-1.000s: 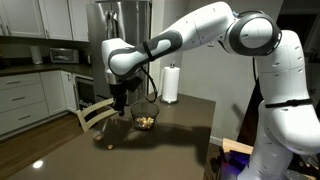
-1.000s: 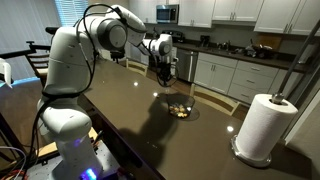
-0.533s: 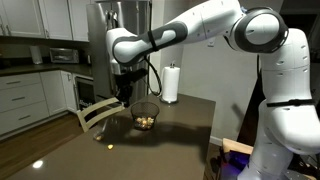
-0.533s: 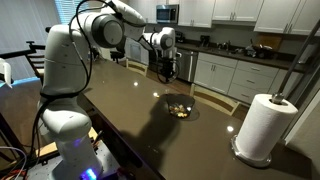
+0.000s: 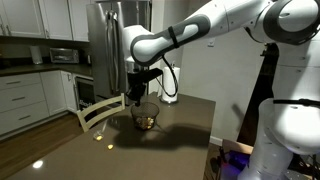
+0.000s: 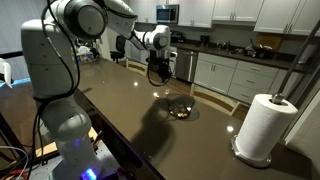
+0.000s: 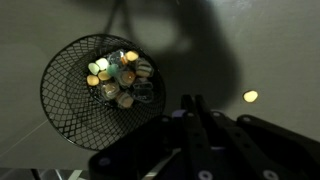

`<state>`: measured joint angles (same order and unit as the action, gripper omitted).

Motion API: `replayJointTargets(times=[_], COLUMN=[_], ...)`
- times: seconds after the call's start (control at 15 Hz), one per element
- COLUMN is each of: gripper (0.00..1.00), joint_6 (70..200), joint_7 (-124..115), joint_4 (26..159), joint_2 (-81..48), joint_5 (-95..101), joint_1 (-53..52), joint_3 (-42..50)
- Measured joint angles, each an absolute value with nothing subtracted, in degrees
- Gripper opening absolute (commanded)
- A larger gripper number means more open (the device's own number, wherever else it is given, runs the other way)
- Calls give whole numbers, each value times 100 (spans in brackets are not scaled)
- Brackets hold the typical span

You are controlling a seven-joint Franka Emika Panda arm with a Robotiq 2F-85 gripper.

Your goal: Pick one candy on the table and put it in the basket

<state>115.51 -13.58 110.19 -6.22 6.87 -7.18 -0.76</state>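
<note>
1. Over the last second my gripper (image 5: pixel 137 98) has swung right, from beside the basket (image 5: pixel 146 120) to roughly above its left rim; it hangs clear of the mesh.
2. The wrist view is too dark for me to tell whether the nearly closed jaws are pinching a candy.
3. The basket stands mid-table (image 5: pixel 185 130) with a heap of candies (image 7: pixel 118 75) inside; two loose candies lie on the bare top, well apart.
4. I judge this as the drop stage; if the jaws prove empty, a loose candy is my target.
</note>
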Motion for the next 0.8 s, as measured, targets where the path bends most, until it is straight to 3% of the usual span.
replayJointTargets(times=[0.27, 0.6, 0.67, 0.8], gripper=[4, 4, 31, 38], joint_6=[12417, 12871, 12914, 12932], joint_7=[-1764, -1954, -1962, -1969], joint_4=[11964, 12035, 12010, 11940], joint_2=[-137, -343, -404, -515], joint_5=[958, 1050, 1050, 1043], joint_1=[-517, -116, -67, -16], joint_3=[32, 287, 324, 371])
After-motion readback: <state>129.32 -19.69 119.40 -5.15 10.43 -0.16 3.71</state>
